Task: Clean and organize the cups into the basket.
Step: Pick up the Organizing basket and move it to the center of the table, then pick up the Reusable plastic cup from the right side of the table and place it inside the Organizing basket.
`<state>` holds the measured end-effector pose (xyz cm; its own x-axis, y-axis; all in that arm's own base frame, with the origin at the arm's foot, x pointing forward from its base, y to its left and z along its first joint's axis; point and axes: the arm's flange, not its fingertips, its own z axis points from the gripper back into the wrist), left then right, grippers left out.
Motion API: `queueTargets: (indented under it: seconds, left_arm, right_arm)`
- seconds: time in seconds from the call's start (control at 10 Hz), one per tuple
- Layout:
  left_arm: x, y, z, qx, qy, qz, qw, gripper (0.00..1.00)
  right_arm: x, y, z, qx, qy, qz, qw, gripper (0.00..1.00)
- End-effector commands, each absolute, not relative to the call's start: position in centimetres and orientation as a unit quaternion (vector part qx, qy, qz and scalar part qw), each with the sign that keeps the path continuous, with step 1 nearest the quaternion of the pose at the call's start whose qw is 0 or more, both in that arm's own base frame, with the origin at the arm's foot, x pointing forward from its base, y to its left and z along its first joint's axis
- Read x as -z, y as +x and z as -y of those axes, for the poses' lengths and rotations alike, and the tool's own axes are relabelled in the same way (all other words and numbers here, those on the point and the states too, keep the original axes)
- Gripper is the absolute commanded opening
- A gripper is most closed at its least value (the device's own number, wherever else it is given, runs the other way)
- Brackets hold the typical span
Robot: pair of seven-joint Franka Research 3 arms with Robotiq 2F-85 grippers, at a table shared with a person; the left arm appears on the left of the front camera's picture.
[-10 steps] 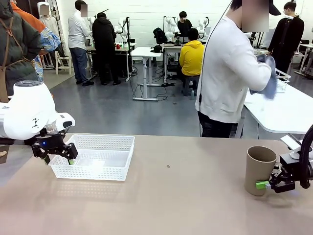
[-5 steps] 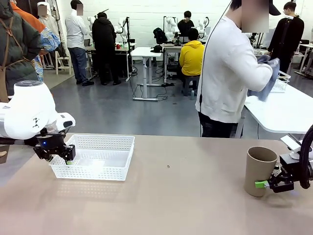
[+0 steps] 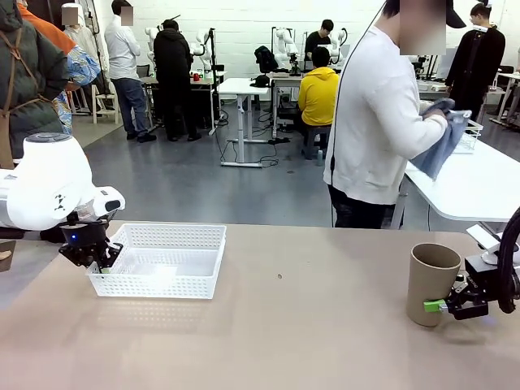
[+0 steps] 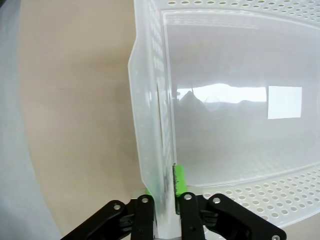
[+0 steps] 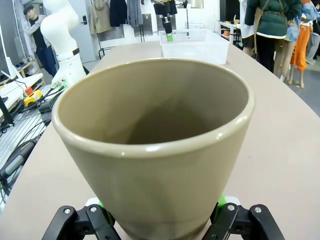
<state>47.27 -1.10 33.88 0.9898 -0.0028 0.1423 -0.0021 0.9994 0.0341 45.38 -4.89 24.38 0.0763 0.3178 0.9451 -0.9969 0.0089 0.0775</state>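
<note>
Tan tabletop [image 3: 309, 325], busy lab behind. Left gripper [image 3: 96, 262], open at the shallow white perforated plastic basket [image 3: 154, 286] a second ago, now pinches its short left wall, one finger inside and one outside; the basket has nudged slightly. Right gripper [image 3: 445, 306] has clamped on the tall tapered kraft-brown paper cup [image 3: 431, 280], which stands upright at the table's right end, well apart from the basket. Both grasps look set; cup not yet in.
</note>
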Motion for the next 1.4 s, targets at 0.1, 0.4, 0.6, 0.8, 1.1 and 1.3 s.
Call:
queueTargets:
  seconds: [0.1,0.4,0.6,0.8,1.1,1.3]
  left_arm:
    - [-34.3,47.3,1.0,-0.005,0.011,0.069,0.998,0.00]
    - [-34.3,47.4,1.1,-0.005,0.008,0.070,0.998,0.00]
    - [-34.6,47.3,2.0,0.003,-0.005,0.072,0.997,0.00]
    - [-35.4,47.2,4.5,0.013,-0.034,0.051,0.998,0.00]
    - [-35.5,48.2,9.1,0.021,-0.037,0.052,0.998,0.00]
    - [-35.8,48.7,13.6,0.020,-0.020,0.065,0.998,0.00]
  right_arm:
    - [-24.1,45.8,4.9,-0.557,0.430,0.395,0.591,0.00]
    - [-24.2,45.8,5.0,-0.557,0.426,0.390,0.597,0.23]
    - [-25.5,45.5,5.0,-0.542,0.422,0.392,0.612,0.23]
    - [-30.3,44.7,4.6,-0.538,0.398,0.392,0.631,0.00]
    - [-38.2,43.0,5.5,-0.509,0.365,0.409,0.664,0.00]
    - [-42.3,43.0,6.7,-0.463,0.365,0.427,0.686,0.00]
